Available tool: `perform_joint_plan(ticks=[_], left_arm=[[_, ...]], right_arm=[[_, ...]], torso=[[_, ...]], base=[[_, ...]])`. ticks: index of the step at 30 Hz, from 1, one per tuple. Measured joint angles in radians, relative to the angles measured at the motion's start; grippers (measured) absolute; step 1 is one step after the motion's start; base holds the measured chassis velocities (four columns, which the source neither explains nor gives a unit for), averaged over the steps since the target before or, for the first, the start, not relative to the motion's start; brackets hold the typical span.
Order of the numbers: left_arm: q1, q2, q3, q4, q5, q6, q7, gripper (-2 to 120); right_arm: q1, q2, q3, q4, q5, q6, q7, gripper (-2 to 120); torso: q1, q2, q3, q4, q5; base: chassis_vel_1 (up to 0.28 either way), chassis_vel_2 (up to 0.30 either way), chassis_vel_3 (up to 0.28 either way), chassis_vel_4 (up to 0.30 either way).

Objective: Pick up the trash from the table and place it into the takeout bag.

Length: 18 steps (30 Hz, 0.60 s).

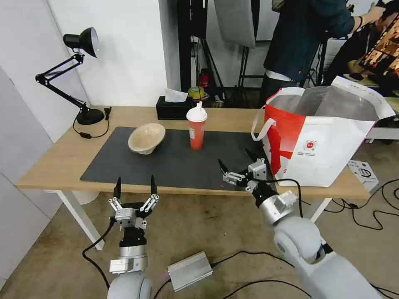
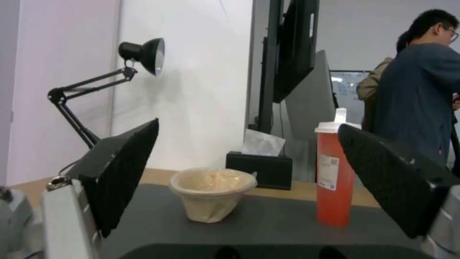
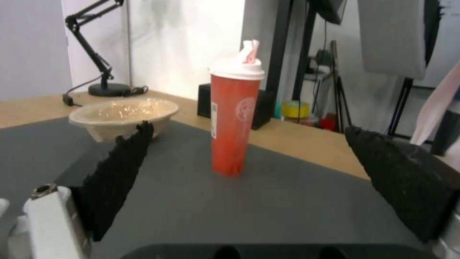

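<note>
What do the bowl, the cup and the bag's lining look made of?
Bowl: looks like moulded pulp; matte beige, slightly mottled, thick soft rim.
Cup: red body with printed label and slight sheen, likely coated paper or plastic; the white lid looks plastic.
Bag lining: silver, creased and reflective, probably foil; the red-and-white outside looks like a smooth laminated sheet.

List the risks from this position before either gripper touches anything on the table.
1. The tall red drink cup with white lid stands upright and narrow; the open right gripper could tip it with a glancing finger.
2. The shallow beige pulp bowl sits level, but it may slide.
3. The red-and-white takeout bag stands near the table's edge; a nudge might shift it.
</note>
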Motion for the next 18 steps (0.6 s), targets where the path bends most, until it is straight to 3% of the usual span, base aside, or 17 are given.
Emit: perform_joint_plan(ticks=[18], left_arm=[[-0.003,0.0,0.005,0.013,0.005,0.0,-0.001,100]], right_arm=[[0.13,-0.002,-0.067,-0.122,0.057,-0.031,-0.038,100]], torso=[[0.0,0.0,0.0,-0.0002,0.0]], base=[[0.0,0.0,0.0,0.0]])
